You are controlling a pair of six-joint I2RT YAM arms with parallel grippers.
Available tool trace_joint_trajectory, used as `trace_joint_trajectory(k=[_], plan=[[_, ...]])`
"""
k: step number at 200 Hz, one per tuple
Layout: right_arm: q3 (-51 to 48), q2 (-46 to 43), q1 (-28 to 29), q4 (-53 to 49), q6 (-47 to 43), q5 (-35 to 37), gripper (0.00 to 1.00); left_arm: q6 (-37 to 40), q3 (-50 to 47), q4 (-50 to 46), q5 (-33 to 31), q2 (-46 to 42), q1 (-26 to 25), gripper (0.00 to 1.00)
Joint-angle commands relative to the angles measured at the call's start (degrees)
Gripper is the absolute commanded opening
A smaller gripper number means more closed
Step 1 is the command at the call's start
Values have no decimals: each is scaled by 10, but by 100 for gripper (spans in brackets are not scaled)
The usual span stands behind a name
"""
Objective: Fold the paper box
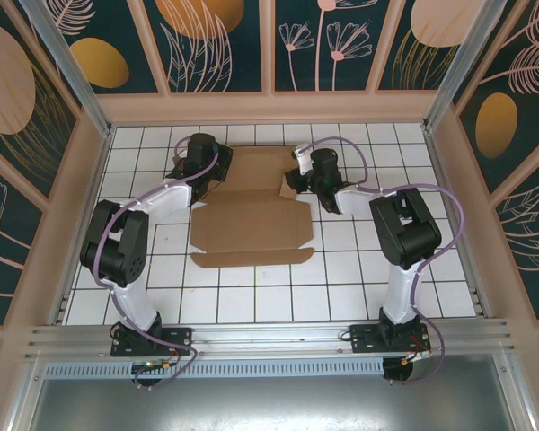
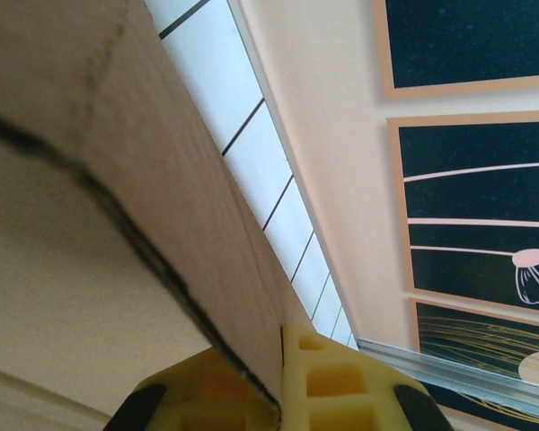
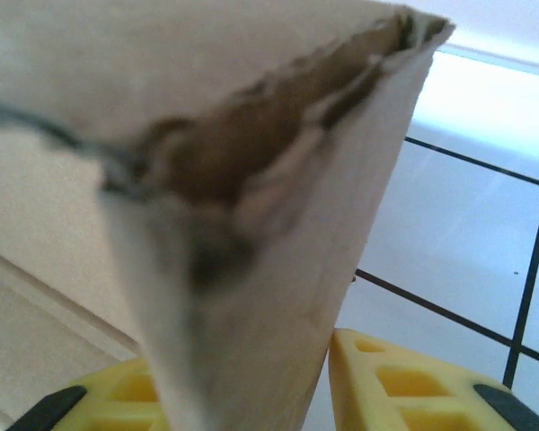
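The paper box (image 1: 251,224) lies as a flat brown cardboard sheet in the middle of the white tiled table, with a narrow flap along its near edge. My left gripper (image 1: 190,169) is at the sheet's back left corner. In the left wrist view its yellow fingers (image 2: 337,382) are pinched together on a raised flap (image 2: 162,180) of the box. My right gripper (image 1: 298,180) is at the back right side. There a folded flap (image 3: 251,269) stands between the yellow fingers (image 3: 386,377), and the right finger is a little clear of it.
Pale wooden walls (image 1: 269,106) with dark flowered panels close in the table on three sides. An aluminium rail (image 1: 269,337) carrying both arm bases runs along the near edge. Bare tiles (image 1: 278,287) lie between the sheet and the rail.
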Motion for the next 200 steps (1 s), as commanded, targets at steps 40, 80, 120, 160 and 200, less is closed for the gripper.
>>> trace_joint_trajectory(k=[40, 80, 120, 160, 200], plan=[[-12, -39, -8, -63, -16, 4, 49, 45, -20, -87, 18, -35, -7, 0], [-44, -48, -10, -35, -21, -105, 64, 39, -40, -78, 23, -43, -7, 0], [-65, -48, -17, 5, 18, -154, 68, 27, -54, -65, 35, -48, -7, 0], [-168, -107, -31, 146, 10, -204, 69, 30, -74, -57, 31, -90, -7, 0], [-224, -131, -44, 207, -23, -245, 69, 28, -105, -35, 44, -111, -7, 0]])
